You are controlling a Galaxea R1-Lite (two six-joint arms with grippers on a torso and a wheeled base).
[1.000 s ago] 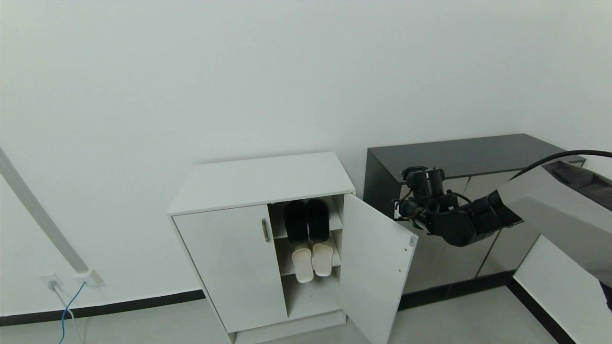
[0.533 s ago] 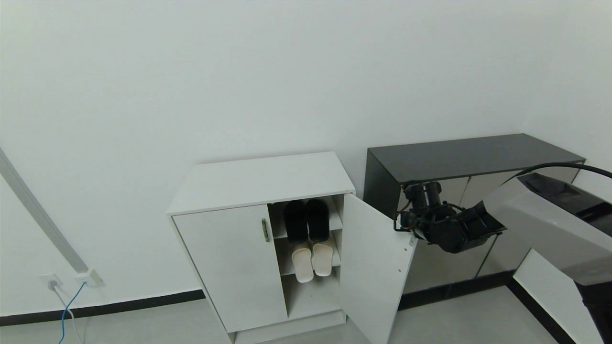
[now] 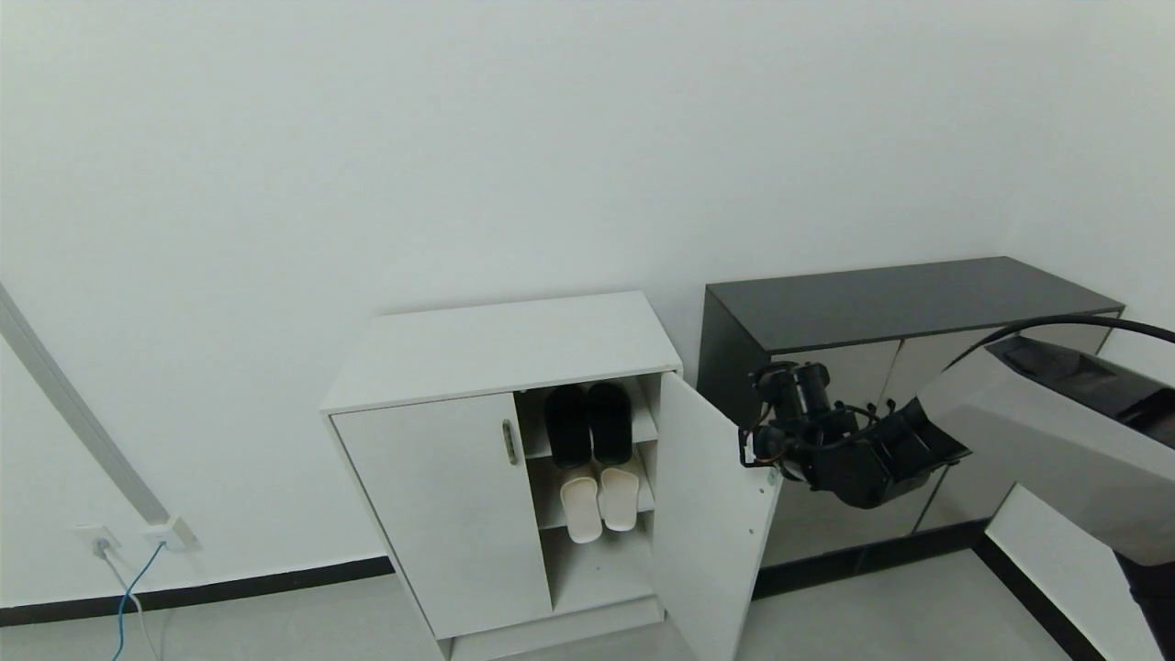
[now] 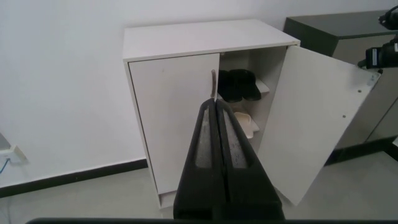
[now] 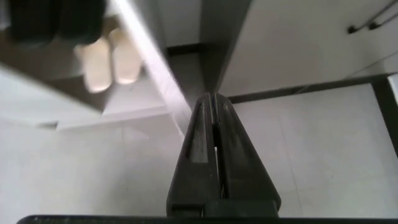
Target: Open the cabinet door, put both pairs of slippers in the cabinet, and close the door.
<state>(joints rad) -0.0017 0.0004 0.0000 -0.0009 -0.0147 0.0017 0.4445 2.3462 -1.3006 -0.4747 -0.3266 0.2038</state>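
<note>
Wall socket (image 3: 99,542) with blue cable (image 3: 131,588), low on the wall at far left. Left gripper (image 4: 215,109): jaws clenched on nothing, facing the cabinet (image 3: 496,349) front from well apart. Left door (image 3: 441,514) closed, with handle (image 3: 508,442) at its inner edge. Black slippers (image 3: 589,424) side by side on the upper shelf; white slippers (image 3: 599,500) on the shelf below, toes outward. Right door (image 3: 711,514) stands open, swung outward. Right gripper (image 5: 214,102): jaws clenched and empty, at the door's free edge near its top corner; contact cannot be told. Dark sideboard (image 3: 900,298) just beside the cabinet, at right.
</note>
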